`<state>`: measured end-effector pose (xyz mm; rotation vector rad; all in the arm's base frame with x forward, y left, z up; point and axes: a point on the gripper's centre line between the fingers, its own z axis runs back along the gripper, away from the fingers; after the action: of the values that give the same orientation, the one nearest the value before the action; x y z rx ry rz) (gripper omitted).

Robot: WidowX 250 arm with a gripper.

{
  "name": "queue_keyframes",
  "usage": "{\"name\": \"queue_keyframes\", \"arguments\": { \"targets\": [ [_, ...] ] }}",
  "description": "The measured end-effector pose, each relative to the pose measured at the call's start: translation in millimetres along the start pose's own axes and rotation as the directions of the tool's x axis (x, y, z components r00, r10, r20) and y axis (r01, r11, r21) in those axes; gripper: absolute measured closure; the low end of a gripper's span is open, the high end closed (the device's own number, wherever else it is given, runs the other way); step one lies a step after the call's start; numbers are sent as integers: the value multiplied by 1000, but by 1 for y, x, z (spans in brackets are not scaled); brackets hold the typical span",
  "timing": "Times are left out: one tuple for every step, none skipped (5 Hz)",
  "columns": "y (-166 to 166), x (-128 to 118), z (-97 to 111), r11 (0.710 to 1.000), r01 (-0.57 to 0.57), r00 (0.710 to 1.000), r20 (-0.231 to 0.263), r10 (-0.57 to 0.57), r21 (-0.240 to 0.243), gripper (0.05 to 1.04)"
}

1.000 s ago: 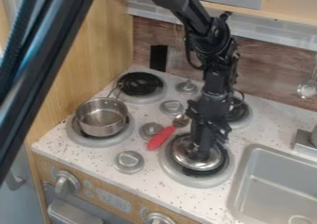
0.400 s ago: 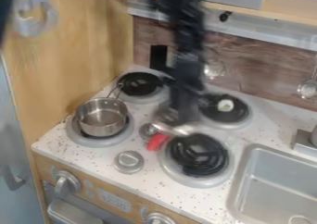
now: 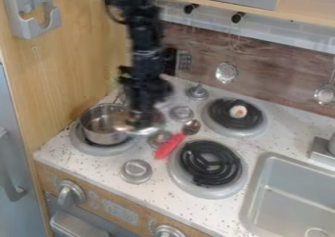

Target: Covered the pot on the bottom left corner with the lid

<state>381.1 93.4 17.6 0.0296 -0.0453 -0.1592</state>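
The black gripper point(image 3: 142, 116) hangs down at the left of centre of the frame, with the arm coming from the top edge; it is closed on the lid point(image 3: 145, 130) and holds it up by its top. The lid is at the right side of the pot point(image 3: 101, 127), where it overlaps the pot's rim in the picture; whether lid and rim are touching, I cannot tell. The pot stands upright on the burner point(image 3: 121, 149) at the left of the frame; a spoon point(image 3: 171, 145) with a red handle lies near the centre, just beside the lower right burner point(image 3: 175, 174); a small pale item point(image 3: 238, 111) is on the upper right burner point(image 3: 252, 131); the grey sink point(image 3: 286, 192) is at the lower right of the frame; a strainer point(image 3: 226, 72) hangs before the wall, above the upper right burner.
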Motion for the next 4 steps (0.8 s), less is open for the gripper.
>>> {"name": "queue_keyframes", "arguments": {
  "targets": [
    [22, -12, -2, 998, -58, 998, -16, 58, 31, 844],
    [33, -14, 1, 995, -87, 996, -17, 88, 47, 844],
    [48, -11, 10, 992, -113, 994, 8, 113, 61, 844],
    [52, -4, 13, 991, -120, 993, 19, 120, 54, 843]
  ]
}}
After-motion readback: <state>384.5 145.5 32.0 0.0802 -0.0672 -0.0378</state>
